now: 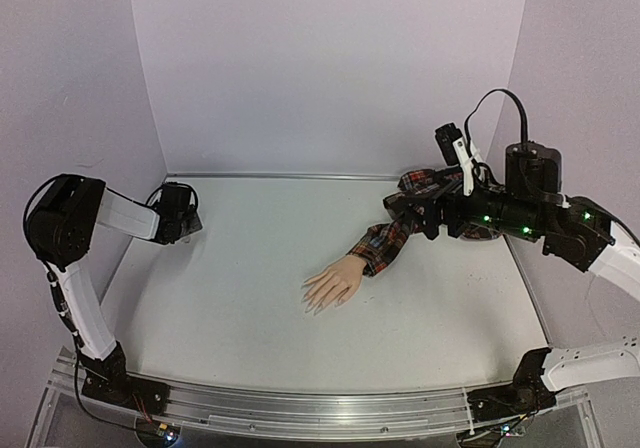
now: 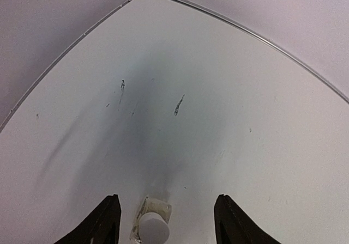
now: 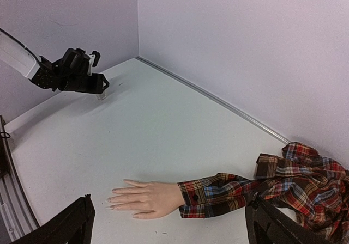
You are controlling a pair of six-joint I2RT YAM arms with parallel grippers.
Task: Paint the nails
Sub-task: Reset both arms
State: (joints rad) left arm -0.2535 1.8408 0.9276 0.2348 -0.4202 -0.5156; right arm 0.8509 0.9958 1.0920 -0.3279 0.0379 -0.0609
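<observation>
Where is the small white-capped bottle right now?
The bottle stands in the table's far-left corner, between the parted fingers of the left end effector with a gap on each side, far from the mannequin hand lying right of centre.

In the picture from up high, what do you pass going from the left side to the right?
left claw → mannequin hand → plaid sleeve

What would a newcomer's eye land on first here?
The skin-coloured mannequin hand in a red plaid shirt sleeve lies palm-down mid-table. The left gripper hangs in the far left corner, jaws open either side of a small clear bottle with white cap, not touching it.
</observation>
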